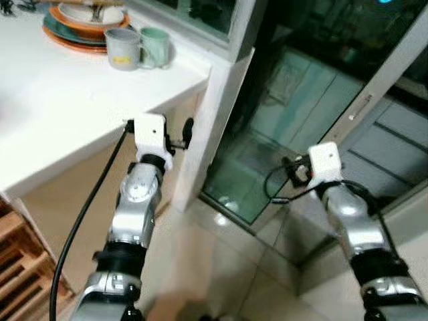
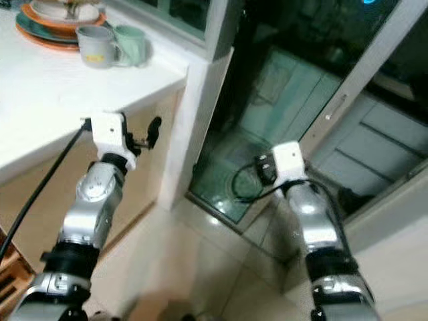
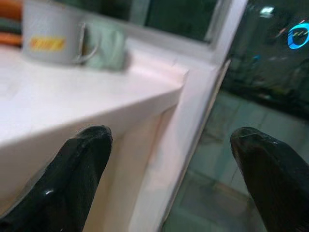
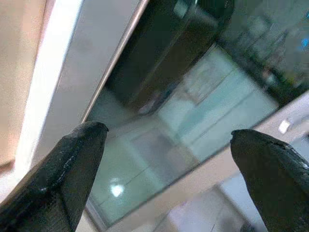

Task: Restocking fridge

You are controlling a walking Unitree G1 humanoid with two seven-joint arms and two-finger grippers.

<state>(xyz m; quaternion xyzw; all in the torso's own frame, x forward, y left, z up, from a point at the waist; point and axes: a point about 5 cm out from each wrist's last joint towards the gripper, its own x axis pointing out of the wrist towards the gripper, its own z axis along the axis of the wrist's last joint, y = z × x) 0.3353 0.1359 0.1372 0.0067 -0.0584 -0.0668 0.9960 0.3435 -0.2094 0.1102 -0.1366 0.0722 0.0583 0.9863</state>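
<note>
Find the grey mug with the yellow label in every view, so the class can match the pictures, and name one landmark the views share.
Left eye view: grey mug at the top left, on the white counter, beside a pale green mug.
Right eye view: top left, same setting.
Left wrist view: upper left, yellow label facing the camera.
Right wrist view: not in it.
Shared landmark: the white corner post at the counter's end.

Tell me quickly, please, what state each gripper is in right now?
Left gripper: open, holding nothing, raised near the corner of the white counter.
Right gripper: open, holding nothing, pointed toward the glass door.
</note>
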